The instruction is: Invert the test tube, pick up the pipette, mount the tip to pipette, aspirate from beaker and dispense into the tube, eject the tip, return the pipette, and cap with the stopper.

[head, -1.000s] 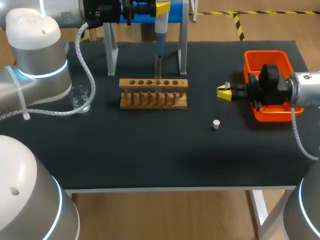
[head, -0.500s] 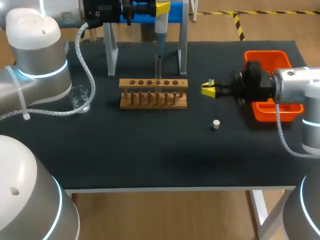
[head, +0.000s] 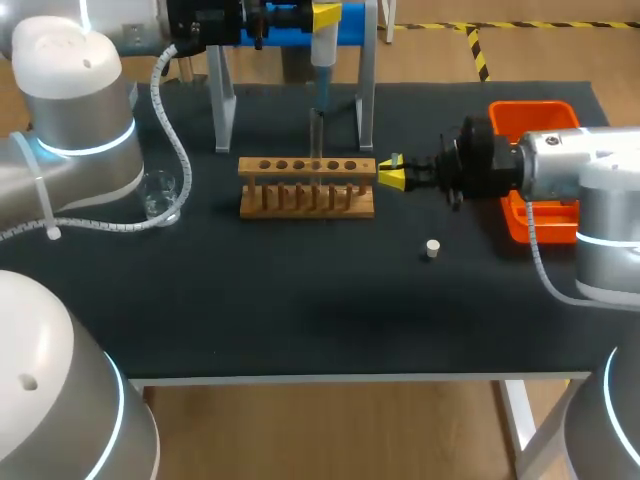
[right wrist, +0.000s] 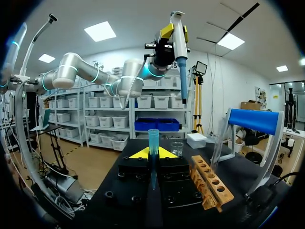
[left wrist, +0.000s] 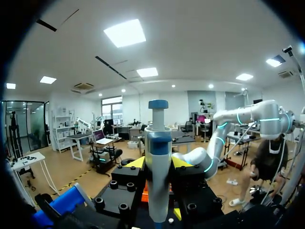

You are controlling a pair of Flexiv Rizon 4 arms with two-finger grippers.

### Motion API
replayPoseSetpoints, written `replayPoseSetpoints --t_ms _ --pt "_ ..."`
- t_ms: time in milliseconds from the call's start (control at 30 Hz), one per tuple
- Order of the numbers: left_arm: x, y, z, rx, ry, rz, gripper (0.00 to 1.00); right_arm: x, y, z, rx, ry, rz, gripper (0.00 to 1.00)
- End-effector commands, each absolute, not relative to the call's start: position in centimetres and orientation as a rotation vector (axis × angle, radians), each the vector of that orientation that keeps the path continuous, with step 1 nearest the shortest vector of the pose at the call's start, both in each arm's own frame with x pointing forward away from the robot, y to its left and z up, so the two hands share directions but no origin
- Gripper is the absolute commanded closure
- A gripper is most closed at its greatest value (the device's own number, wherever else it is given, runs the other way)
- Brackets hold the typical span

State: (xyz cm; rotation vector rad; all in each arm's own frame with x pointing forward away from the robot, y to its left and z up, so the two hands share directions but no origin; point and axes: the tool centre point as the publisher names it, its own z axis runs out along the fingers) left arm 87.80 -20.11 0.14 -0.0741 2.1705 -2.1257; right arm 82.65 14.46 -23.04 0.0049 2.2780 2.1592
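Tip mounting likely: right gripper (head: 391,172) clamps blue tip (right wrist: 153,137); left gripper (left wrist: 158,164) clamps pipette (left wrist: 157,143), up ahead. Next: align tip under nozzle.

You have bright, even light across the whole table (head: 300,330). It comes from ceiling panels (left wrist: 125,32) overhead, and in the left wrist view the largest one burns out to plain white at 11 o'clock from the pipette (left wrist: 157,162). The black tabletop soaks the light up, so shadows stay faint, with only a soft darker patch at 6 o'clock from the rack (head: 307,186). At the table's 10 o'clock the left arm's white shell (head: 62,60) glares, and the beaker (head: 160,195) carries small glints. In both wrist views straight lines bow outward near the black rim.
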Motion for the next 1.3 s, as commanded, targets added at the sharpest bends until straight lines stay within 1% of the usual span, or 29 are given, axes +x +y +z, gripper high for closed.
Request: replayPoseSetpoints --t_ms 33,900,1300 --pt "87.5 -20.4 0.1 -0.085 2.170 -2.132 1.00 82.8 14.8 -23.3 0.002 2.278 2.163 1.00" --pt "85.8 -20.1 -0.1 -0.154 2.143 -2.177 1.00 82.1 15.6 -23.1 -0.019 2.264 2.157 1.00" --pt "85.8 -20.1 -0.1 -0.154 2.143 -2.177 1.00 84.3 16.8 -23.4 -0.092 2.296 2.078 1.00"
